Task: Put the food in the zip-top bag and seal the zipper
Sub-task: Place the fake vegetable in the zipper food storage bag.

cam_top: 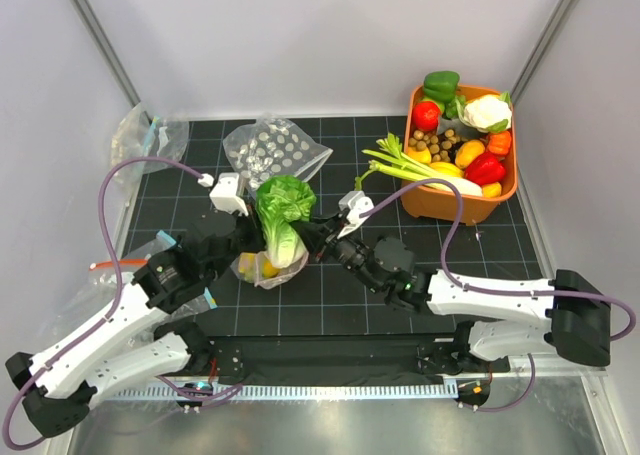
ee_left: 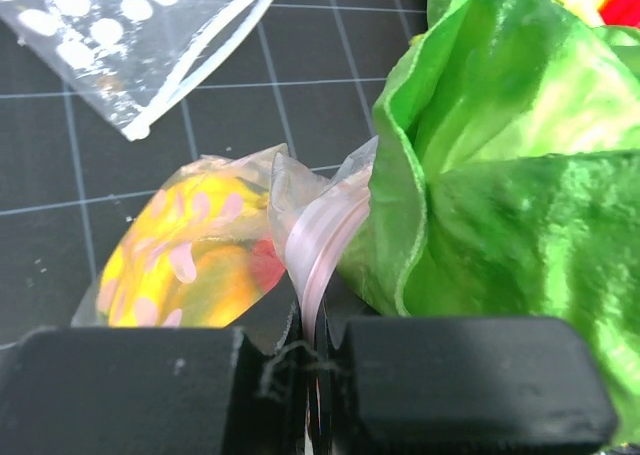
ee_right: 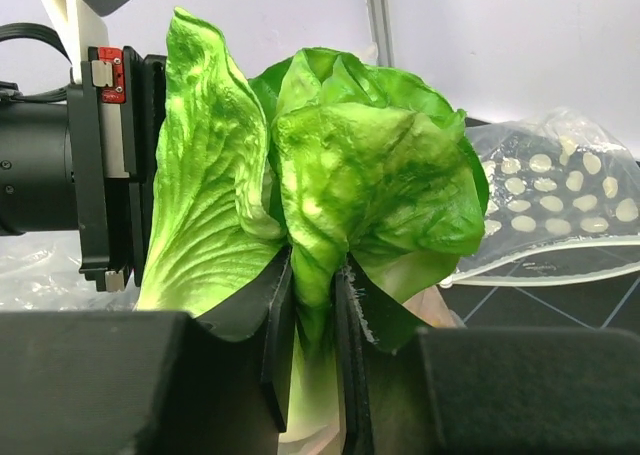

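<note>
- Left gripper (ee_left: 315, 327): jaws pressed together on the pink zip strip (ee_left: 318, 243) at one side of the bag's mouth. Judged purpose: to hold that edge up and steady while the other arm loaded.
- Bag (cam_top: 262, 267) sat on the black mat (cam_top: 500, 250) near the middle, between the two grippers. The yellow banana (ee_left: 190, 265) and the red fruit (ee_left: 262, 265) showed through the dotted wall, so both counted as inside.
- Right gripper (ee_right: 312, 310): clamped on the lettuce (ee_right: 340, 175) low down, just above the pale base, with the leaves standing upright above the fingers. A low grip probably served to steer the narrow end into the mouth first.
- Lettuce base was at the bag's mouth. How far in it had gone could not be told, as fingers and leaves hid it. The leafy head was wholly outside and pressed against the zip strip in the left wrist view.
- Judgement: last item being loaded, sealing not yet begun. The leaves looked wider than the opening, so there was a risk of a leaf caught in the strip or the mouth folding shut.
- Second dotted bag (cam_top: 275, 150) lay flat behind, well apart. The orange basket (cam_top: 450, 207) of other produce stood at far right, not involved.
</note>
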Controlling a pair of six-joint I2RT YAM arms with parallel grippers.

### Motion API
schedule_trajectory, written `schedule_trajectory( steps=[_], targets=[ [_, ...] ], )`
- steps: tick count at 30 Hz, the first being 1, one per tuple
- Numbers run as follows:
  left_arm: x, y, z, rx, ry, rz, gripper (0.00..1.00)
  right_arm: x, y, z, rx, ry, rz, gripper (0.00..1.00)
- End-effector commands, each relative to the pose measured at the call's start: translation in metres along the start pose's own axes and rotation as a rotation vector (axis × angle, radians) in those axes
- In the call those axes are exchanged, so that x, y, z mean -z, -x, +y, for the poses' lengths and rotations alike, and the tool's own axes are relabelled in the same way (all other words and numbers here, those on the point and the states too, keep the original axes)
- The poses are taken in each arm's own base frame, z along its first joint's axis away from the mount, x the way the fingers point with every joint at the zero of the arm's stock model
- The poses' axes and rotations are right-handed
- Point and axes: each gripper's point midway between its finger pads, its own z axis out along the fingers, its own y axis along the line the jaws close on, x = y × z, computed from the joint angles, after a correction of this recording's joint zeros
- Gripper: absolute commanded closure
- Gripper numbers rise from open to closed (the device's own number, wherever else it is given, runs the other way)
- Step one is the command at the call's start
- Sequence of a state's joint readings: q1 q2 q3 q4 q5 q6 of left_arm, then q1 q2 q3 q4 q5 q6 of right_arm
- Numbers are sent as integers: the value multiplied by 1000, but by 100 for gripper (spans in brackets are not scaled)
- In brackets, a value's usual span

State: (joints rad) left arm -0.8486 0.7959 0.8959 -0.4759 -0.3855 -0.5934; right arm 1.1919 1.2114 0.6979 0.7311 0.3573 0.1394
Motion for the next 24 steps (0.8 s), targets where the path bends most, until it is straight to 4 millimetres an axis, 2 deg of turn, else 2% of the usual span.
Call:
schedule_trajectory(
  steps=[1,7,9,12,13,17,19,20,22,23,24],
  targets=[
    [10,56,-44,121,-167,-175,94,6,-53,9,115,68,191,75],
    [7,61,-29,102,-76,-195,94,11,-52,27,184,177,216,71],
    [8,62,-24,97,-47,-198,94,18,-60,35,259,216,257,69],
    [10,64,-18,97,-16,-210,94,21,-67,33,356,237,296,78],
    [11,65,-18,99,-19,-211,94,22,-67,33,377,243,303,85],
    [16,71,-10,110,16,-238,94,27,-90,37,446,320,408,92],
    [16,76,-6,125,43,-260,94,23,-92,38,458,315,425,97],
    [19,85,-9,139,41,-278,93,22,-100,34,472,305,447,99],
    [15,89,-11,150,62,-259,94,19,-103,27,488,265,450,99],
    [19,100,-18,161,46,-266,96,15,-101,26,484,245,434,99],
    [14,99,-25,155,28,-242,96,13,-98,22,468,207,421,99]
  ],
)
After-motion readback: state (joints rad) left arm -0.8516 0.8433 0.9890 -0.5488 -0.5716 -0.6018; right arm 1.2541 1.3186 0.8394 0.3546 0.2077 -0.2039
